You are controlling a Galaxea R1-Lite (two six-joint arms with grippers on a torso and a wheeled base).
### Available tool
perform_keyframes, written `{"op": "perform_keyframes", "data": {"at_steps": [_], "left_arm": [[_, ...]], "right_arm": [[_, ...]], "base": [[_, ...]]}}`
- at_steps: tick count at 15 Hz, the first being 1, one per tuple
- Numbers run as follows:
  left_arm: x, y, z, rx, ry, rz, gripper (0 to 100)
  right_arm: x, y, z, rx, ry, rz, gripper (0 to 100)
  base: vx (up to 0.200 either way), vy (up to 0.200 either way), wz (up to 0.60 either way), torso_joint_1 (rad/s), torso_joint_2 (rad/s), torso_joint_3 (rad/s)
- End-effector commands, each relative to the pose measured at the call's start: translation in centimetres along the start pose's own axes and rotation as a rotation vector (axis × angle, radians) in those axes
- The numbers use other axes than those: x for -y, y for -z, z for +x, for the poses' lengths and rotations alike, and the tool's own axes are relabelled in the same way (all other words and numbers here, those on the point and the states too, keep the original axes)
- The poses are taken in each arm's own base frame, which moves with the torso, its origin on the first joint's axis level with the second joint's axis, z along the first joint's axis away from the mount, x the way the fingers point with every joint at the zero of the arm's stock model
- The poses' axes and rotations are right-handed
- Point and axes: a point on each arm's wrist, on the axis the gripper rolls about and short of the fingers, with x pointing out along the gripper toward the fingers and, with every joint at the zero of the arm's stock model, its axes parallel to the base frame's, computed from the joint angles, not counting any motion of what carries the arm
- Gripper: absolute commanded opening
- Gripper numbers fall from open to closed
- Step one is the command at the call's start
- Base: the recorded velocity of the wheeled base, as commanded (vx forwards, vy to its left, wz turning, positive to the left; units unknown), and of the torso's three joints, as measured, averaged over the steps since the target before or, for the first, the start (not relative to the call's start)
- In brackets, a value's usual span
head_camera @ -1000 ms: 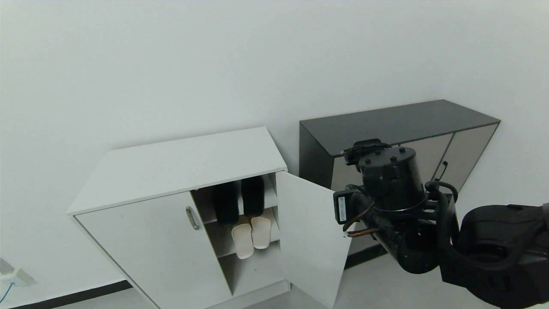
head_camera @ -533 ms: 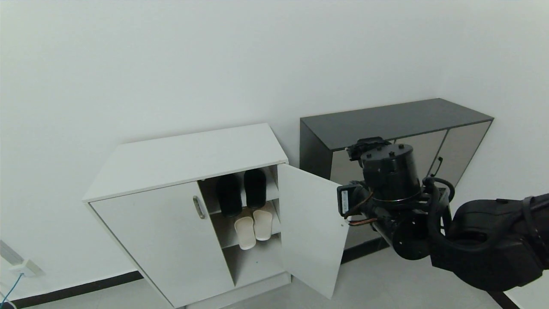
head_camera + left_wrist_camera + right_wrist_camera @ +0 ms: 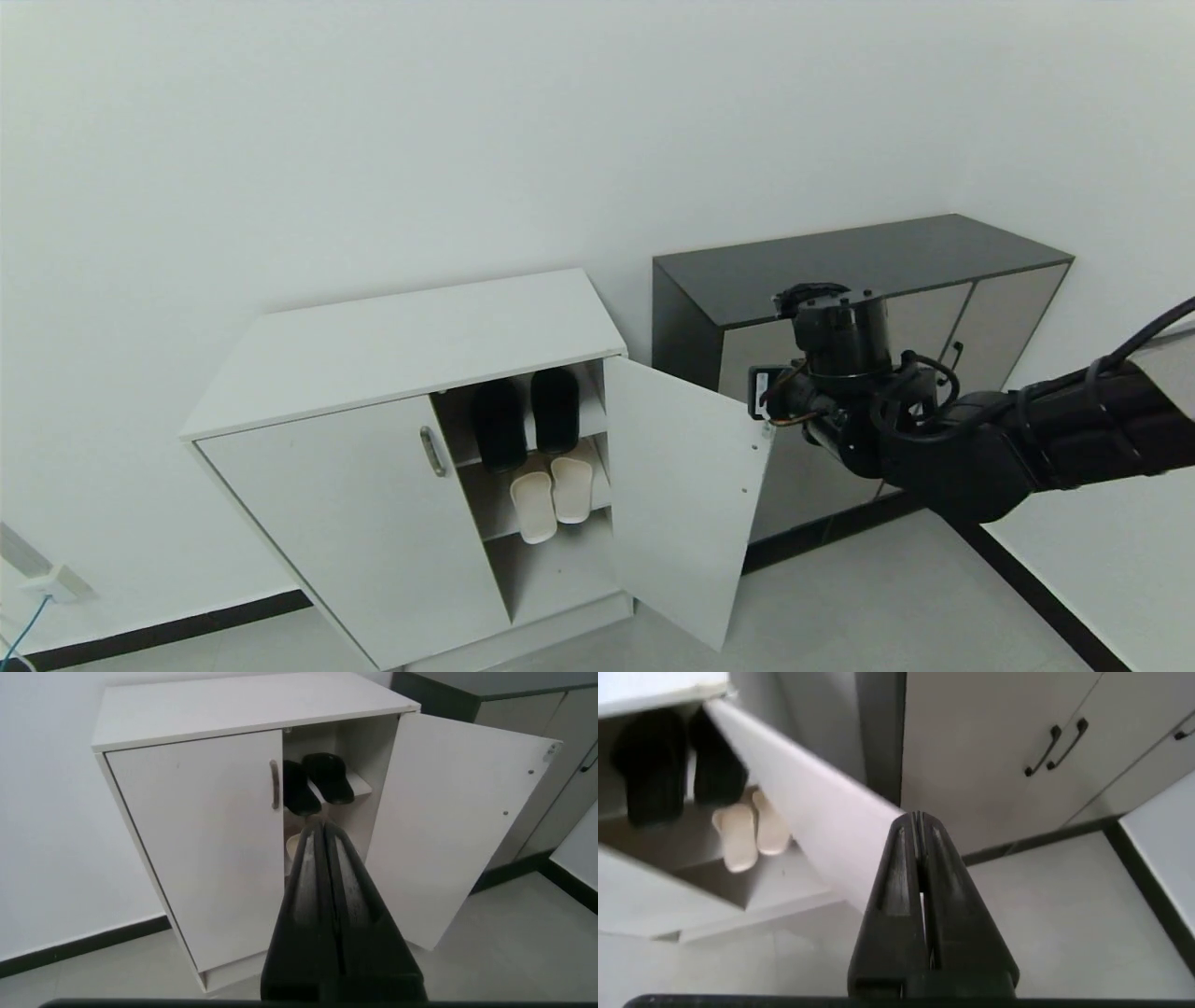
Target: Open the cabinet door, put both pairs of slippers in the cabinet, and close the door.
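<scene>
— Against the white wall, what stands there?
— One white two-door wooden cabinet (image 3: 411,336), and just beside it on the right a dark grey cabinet with pale glossy doors (image 3: 840,261).

— Is the white one open?
— Half of it. Its right-hand door panel (image 3: 686,495) is swung out towards the grey floor (image 3: 840,607). Its left-hand door panel (image 3: 355,523) is flat against the frame, with a small metal handle (image 3: 431,452) near its inner edge.

— Where are the slippers?
— Both pairs are inside, in the open right half. The pair of black slippers (image 3: 555,411) lies side by side on the upper shelf. The pair of cream slippers (image 3: 571,487) lies side by side on the shelf below, with their ends hanging a little over the shelf's front edge.

— And the arms?
— The black right arm (image 3: 980,448) reaches in from the right, with its wrist just beside the upper outer corner of the open door. I cannot tell whether it touches the panel. From its wrist camera, the right gripper (image 3: 920,821) has both fingers pressed together with nothing between them. It points mostly level, tilted a little down, by the door's outer edge.

— The other one?
— The left gripper (image 3: 325,831) also has its fingers together and holds nothing. It hangs in front of the cabinet, well apart from it, in line with the gap between the two doors.
</scene>
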Motion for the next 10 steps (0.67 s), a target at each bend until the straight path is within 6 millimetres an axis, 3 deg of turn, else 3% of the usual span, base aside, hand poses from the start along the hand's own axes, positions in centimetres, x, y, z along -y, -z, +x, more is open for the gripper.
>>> {"op": "perform_keyframes", "data": {"at_steps": [1,6,10], "left_arm": [[0.0,0.0,0.0,-0.001,0.0,0.002,0],[0.0,0.0,0.0,-0.001,0.0,0.003,0],[0.0,0.0,0.0,-0.001,0.0,0.002,0]], "right_arm": [[0.9,1.4,3.2,-0.033,0.01,0.013,0],[2.9,3.0,7.0,-0.064,0.014,0.057,0],[3.1,4.3,8.2,-0.092,0.014,0.052,0]], "base": [[0.0,0.0,0.0,0.0,0.0,0.0],[0.0,0.0,0.0,0.0,0.0,0.0],[0.0,0.0,0.0,0.0,0.0,0.0]]}}
